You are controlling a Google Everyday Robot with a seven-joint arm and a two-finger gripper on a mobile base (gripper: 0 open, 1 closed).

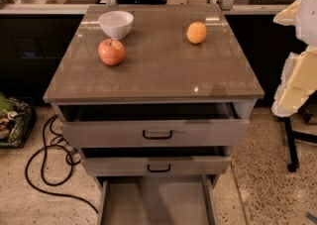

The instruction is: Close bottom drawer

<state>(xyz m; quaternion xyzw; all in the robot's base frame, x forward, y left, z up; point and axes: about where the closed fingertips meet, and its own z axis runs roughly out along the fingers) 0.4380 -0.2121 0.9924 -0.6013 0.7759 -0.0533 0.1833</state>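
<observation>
The grey cabinet stands in the middle of the camera view with all three drawers pulled out. The bottom drawer is the narrowest and lowest. It is pulled out farthest, and its plain grey tray is open and empty. Its front and handle are cut off by the lower edge of the view. My gripper is the pale cream shape at the right edge. It hangs beside the cabinet's right side well above top-drawer height, apart from every drawer.
The top drawer and middle drawer stand partly open, each with a black loop handle. A white bowl, a red apple and an orange sit on the cabinet top. A black cable lies on the floor at left. A black stand is at right.
</observation>
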